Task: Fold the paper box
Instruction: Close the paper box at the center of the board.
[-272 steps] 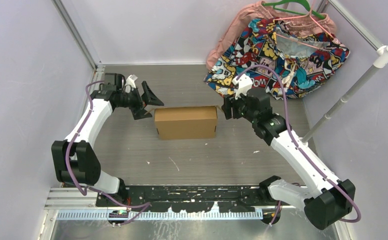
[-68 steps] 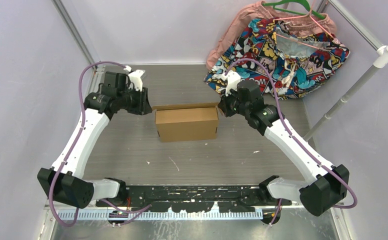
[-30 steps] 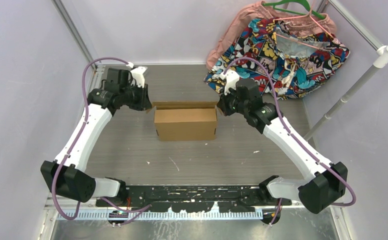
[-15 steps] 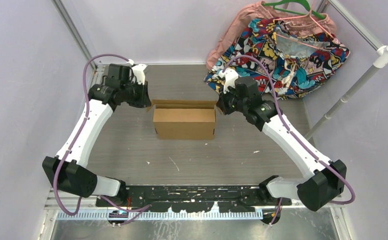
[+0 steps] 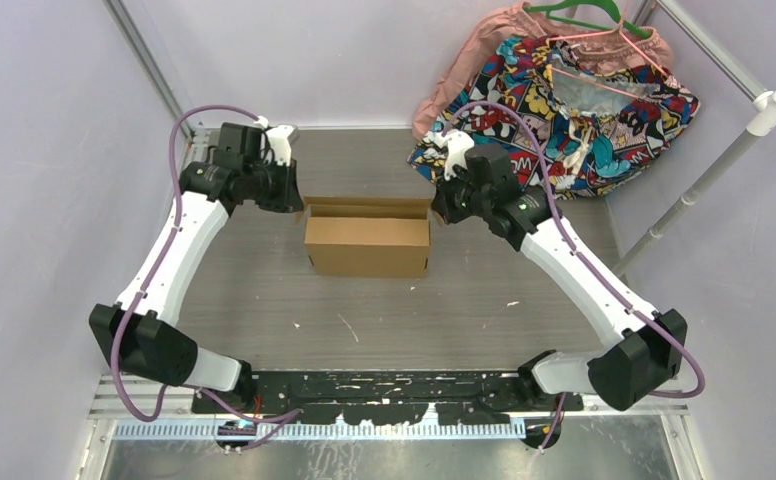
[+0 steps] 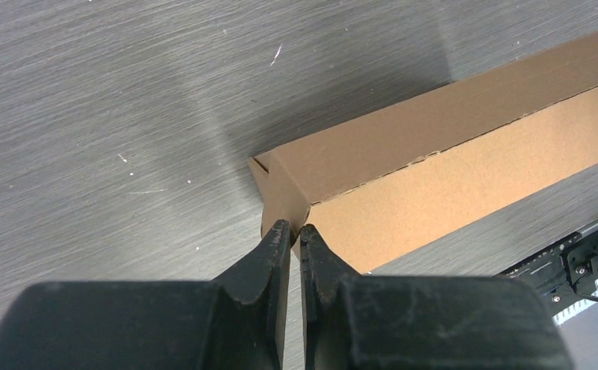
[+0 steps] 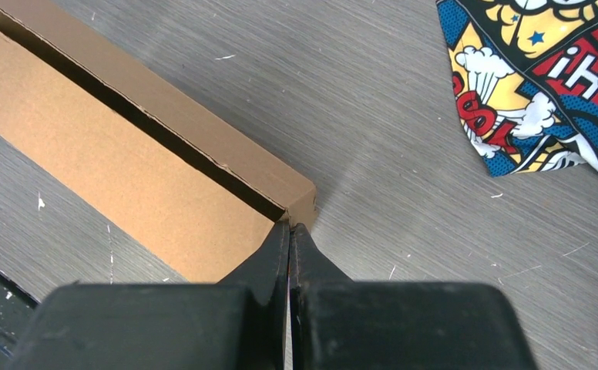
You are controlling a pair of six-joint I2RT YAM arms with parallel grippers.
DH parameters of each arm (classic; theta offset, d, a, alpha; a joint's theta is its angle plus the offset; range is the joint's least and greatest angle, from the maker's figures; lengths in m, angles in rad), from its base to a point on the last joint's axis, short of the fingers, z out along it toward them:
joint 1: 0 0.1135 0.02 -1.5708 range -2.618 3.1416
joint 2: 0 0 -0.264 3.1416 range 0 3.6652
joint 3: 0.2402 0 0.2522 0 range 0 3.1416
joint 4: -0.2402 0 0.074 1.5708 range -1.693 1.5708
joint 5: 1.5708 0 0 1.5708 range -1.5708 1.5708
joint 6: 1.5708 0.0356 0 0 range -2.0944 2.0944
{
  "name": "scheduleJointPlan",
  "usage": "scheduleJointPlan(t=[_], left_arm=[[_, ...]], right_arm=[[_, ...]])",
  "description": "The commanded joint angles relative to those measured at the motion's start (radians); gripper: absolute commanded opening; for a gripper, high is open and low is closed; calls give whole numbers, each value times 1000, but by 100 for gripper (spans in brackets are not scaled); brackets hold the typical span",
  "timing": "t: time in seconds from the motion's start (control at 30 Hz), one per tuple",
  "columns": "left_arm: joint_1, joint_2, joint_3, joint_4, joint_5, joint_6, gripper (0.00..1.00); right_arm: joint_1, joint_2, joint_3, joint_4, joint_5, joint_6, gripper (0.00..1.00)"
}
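While paper box (image 5: 367, 245) lies long axis left-right, left hand (image 6: 293, 227) pinches 1 end, right hand (image 7: 289, 226) shut at other.

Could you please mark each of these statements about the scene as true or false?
1. The paper box rests on the table between the two grippers. True.
2. The right gripper has its jaws wide open. False: they are shut, with the tips at a corner of the box.
3. The comic-print cloth is draped over the box. False: it lies apart from the box, at the table's far right.
4. The left gripper has its tips at an end corner of the box. True.
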Motion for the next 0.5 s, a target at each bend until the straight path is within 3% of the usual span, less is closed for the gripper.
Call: scheduleJointPlan(t=[0.0,0.47], left_arm=[[-3,14,44,4,24,-23,11],[-4,36,51,8,32,-42,11]], right_arm=[[6,30,81,-13,-3,31,1],[6,106,180,-96,-24,65,1]])
